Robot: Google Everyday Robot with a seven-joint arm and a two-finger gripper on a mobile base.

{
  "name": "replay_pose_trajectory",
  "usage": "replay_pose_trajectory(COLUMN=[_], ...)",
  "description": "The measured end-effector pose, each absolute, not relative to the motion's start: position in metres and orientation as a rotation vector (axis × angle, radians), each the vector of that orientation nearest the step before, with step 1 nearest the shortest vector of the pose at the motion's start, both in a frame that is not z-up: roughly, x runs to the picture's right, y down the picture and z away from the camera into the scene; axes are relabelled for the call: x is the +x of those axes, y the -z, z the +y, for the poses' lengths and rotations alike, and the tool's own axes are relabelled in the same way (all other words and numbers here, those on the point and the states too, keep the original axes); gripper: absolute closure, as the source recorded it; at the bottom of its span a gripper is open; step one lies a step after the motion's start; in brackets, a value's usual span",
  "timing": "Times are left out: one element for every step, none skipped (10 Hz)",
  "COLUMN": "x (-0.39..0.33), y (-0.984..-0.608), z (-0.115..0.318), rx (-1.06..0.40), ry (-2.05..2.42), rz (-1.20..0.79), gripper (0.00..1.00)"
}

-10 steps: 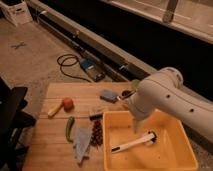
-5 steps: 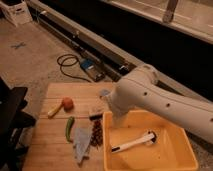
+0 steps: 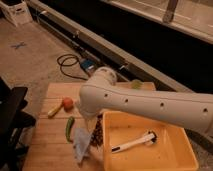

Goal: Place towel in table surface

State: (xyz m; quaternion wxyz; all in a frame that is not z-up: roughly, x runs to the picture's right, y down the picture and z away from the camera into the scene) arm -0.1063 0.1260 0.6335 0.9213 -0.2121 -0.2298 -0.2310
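Note:
The towel [image 3: 80, 144] is a pale grey-blue crumpled cloth. It lies on the wooden table [image 3: 42, 145], near the front, just left of the yellow bin. My white arm reaches in from the right across the table. Its gripper [image 3: 91, 125] points down at the arm's left end, just above and to the right of the towel, mostly hidden by the arm's own body.
A yellow bin [image 3: 172, 160] holds a white brush [image 3: 134, 142]. A dark reddish item [image 3: 98, 136] lies beside the towel. A green pepper [image 3: 69, 128] and a red ball with a yellow handle [image 3: 67, 103] lie to the left. A black chair [image 3: 11, 117] stands at the left. A cable [image 3: 70, 64] lies on the floor.
My arm has swung left and forward across the table. It now covers the back of the table, and the gripper end has moved near the towel.

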Motion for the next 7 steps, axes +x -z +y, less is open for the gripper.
replay_pose_trajectory(x=[-0.109, -0.108, -0.107, -0.108, -0.110, -0.114, -0.118], y=[-0.634, -0.634, -0.634, -0.634, -0.637, -0.642, -0.651], z=[0.127, 0.127, 0.127, 0.127, 0.131, 0.139, 0.152], rx=[-0.437, -0.436, -0.437, -0.439, -0.452, -0.467, -0.487], ry=[0.479, 0.478, 0.475, 0.474, 0.469, 0.459, 0.446], rz=[-0.475, -0.473, -0.472, -0.472, -0.480, -0.492, -0.505], gripper=[0.20, 0.20, 0.20, 0.20, 0.20, 0.20, 0.20])
